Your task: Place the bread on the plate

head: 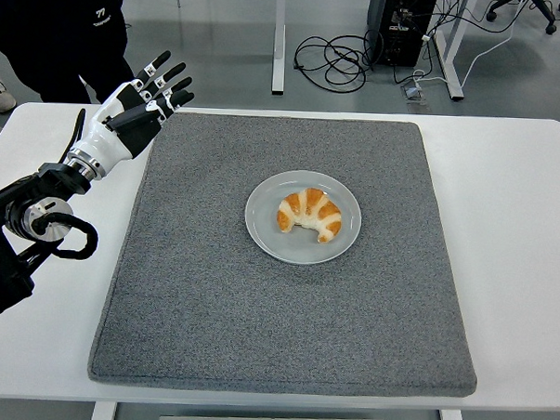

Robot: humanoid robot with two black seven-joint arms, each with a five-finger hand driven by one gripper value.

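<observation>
While the left arm reached in from the left edge over the white table [521, 221], its left hand [135, 115] hung above the far left corner of the grey mat [211, 300], fingers [171, 73] spread wide and straight, holding nothing. Behind it, at the top left, a person in dark clothing [56, 23] stood beyond the table. Toward the middle of the mat sat the round pale plate [301, 253], and the bread [310, 214], a crescent-shaped croissant, lay on it, well apart from the hand. Cables [333, 59] trailed on the floor beyond the table's far edge.
</observation>
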